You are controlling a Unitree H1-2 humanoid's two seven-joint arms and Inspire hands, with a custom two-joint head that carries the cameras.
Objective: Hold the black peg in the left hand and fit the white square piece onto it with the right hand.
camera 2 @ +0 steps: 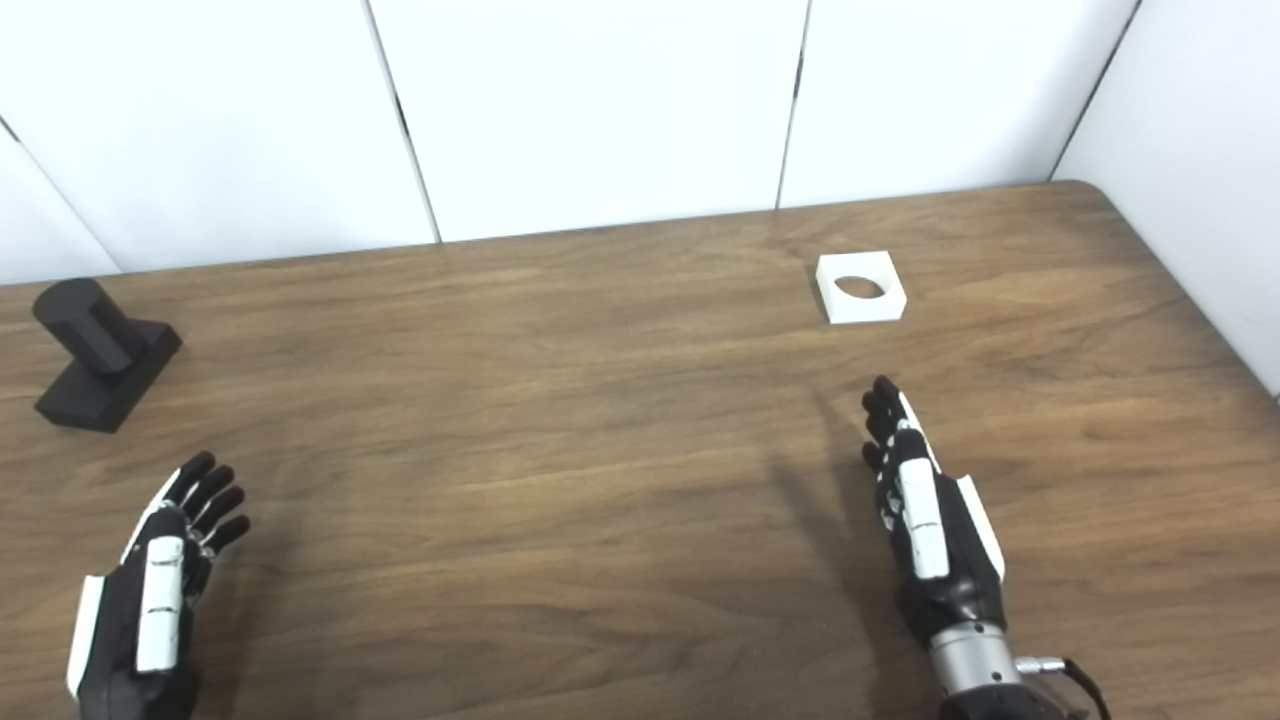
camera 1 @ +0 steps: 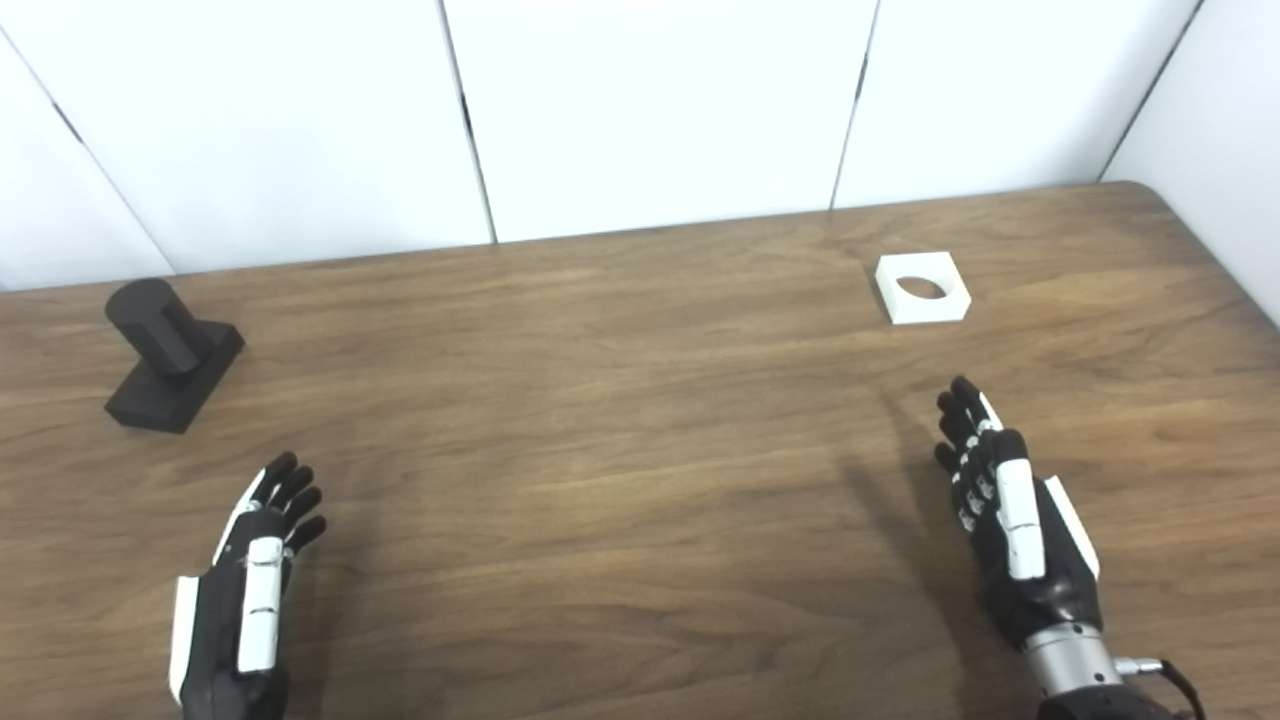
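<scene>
Black peg far left, white square piece far right, left hand and right hand empty, fingers spread.

A brown wood-grain surface fills the lower view, its far right corner rounded. Behind it stand white wall panels split by dark seams, evenly lit, with soft shadows.
</scene>
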